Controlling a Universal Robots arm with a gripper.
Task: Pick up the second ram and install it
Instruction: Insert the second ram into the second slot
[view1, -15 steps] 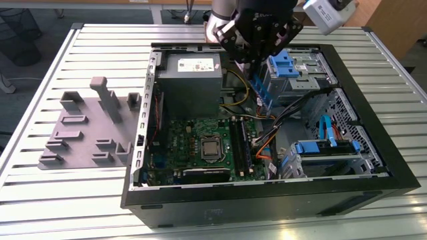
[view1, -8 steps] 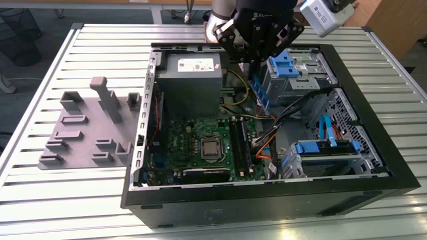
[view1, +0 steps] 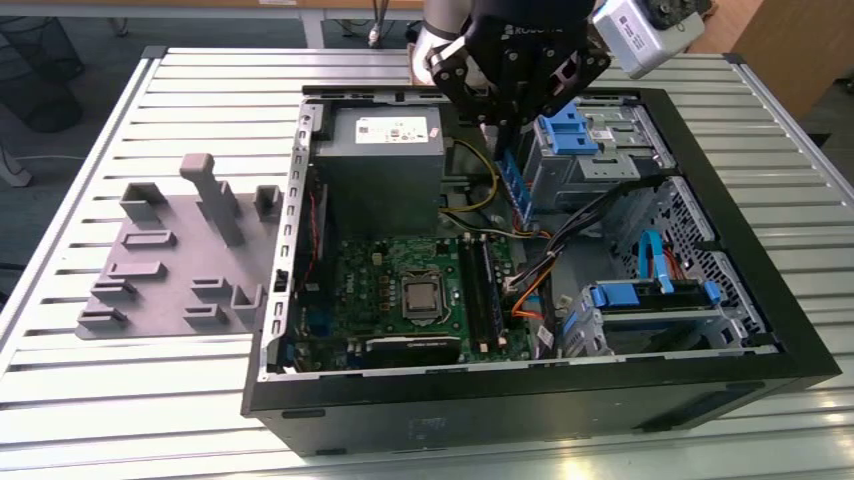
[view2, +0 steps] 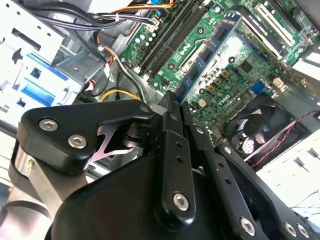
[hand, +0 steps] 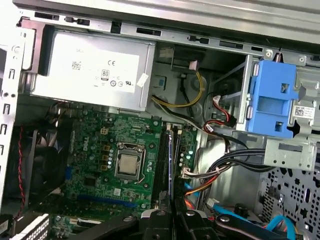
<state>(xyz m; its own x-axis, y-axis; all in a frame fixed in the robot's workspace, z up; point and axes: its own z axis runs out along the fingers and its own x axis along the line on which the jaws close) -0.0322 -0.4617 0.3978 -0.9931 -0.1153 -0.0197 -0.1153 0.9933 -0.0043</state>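
Arm reaches down from the exterior view's top edge, hand (view1: 514, 125) pointing straight down over the open case (view1: 747, 330) lying on the slatted tabletop (view1: 147, 400). Fingers are pressed together on the ram (view1: 510, 180), which hangs edge-on below them as a thin blue strip, above the gap between the power supply (view1: 380, 150) and the blue drive cage (view1: 567, 130). In the second wrist view the ram (view2: 207, 60) runs out from the fingertips over the motherboard (view2: 225, 75), blue-green board with black chips. In the first wrist view it is a dark thin edge (hand: 171, 165) lined up along the black slots (hand: 163, 160), held above them, not seated. CPU socket (hand: 129, 166) sits beside the slots. Grey fixture (view1: 174, 265) lies on the tabletop to the exterior view's left of the case.
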